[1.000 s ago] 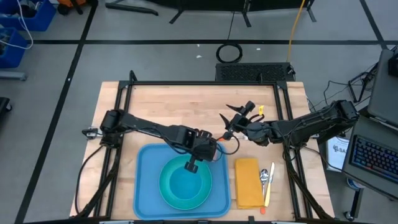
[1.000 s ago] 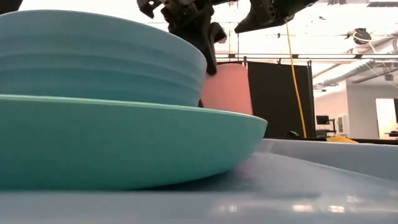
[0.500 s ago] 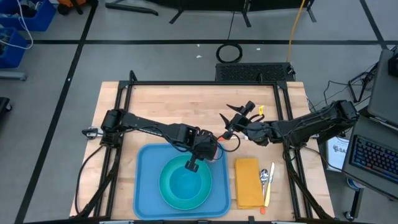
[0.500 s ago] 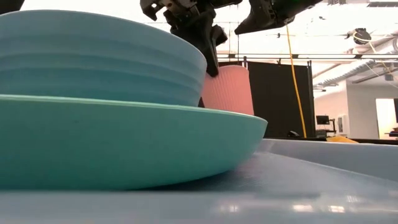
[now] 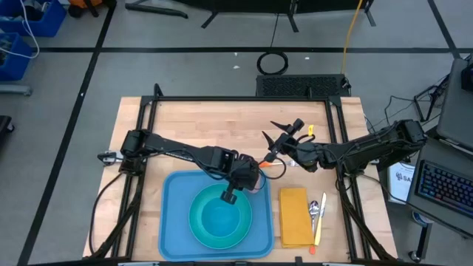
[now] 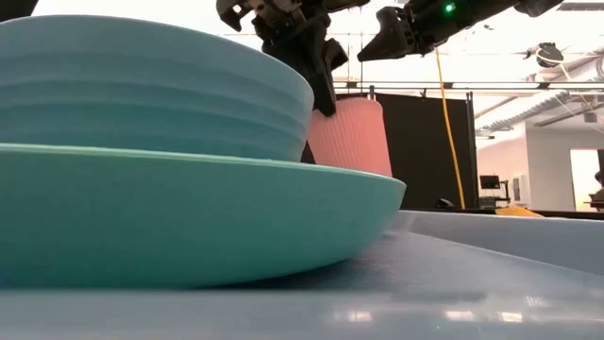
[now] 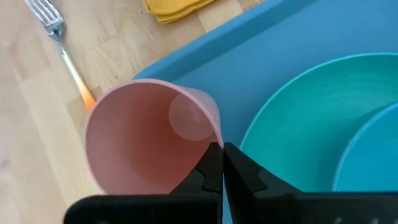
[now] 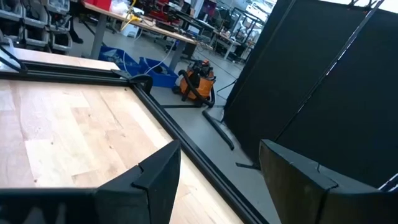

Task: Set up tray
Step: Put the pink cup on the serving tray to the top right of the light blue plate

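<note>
The blue tray (image 5: 174,222) lies at the table's near side and carries a teal plate (image 5: 201,233) with a teal bowl (image 5: 222,218) on it. My left gripper (image 5: 250,179) is over the tray's far right corner, shut on a pink cup (image 7: 143,140), which shows tilted behind the plate in the low view (image 6: 347,137). The plate hides the cup's base there. My right gripper (image 5: 277,138) is open above the bare table beyond that corner, touching nothing. My left gripper holds the pink cup by its rim (image 7: 211,134), on the side toward the plate. The wall is pinched with one finger (image 7: 208,165) inside the cup and the other outside. The fingers come from above, slanting down. The cup leans in the hold, mouth up.
A fork with an orange handle (image 5: 270,164) lies on the table just right of the cup. A folded yellow napkin (image 5: 295,216) lies right of the tray, with a spoon (image 5: 313,210) and a knife (image 5: 320,222) beside it. The table's far half is bare wood.
My left gripper has held the pink cup almost still, and the cup leans about as before. My right gripper has drawn back slightly toward the far edge, staying open.
</note>
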{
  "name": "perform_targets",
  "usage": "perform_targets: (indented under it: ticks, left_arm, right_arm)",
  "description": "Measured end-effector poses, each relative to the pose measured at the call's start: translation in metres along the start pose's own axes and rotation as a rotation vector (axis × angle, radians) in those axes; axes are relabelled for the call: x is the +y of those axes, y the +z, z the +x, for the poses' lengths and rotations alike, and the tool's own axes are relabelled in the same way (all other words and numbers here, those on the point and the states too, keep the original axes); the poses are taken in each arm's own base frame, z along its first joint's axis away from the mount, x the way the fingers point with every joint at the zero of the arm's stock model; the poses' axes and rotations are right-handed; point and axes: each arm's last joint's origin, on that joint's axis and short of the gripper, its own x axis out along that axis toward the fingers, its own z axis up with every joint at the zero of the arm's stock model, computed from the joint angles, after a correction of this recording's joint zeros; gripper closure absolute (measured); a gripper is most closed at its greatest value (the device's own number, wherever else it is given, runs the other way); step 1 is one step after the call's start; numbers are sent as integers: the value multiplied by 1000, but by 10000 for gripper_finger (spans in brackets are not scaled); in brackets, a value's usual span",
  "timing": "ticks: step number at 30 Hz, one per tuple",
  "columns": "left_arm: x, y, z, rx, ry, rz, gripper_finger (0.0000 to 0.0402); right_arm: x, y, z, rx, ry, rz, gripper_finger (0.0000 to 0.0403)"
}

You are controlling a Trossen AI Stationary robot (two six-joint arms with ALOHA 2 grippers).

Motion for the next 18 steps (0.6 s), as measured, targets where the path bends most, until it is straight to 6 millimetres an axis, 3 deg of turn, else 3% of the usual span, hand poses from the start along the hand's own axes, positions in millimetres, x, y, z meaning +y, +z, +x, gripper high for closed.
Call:
perform_targets:
  ticks: [18]
  left_arm:
    - [0, -2, 6, 29, 2, 1, 394]
  right_arm:
    - [0, 1, 0, -5, 0, 4, 193]
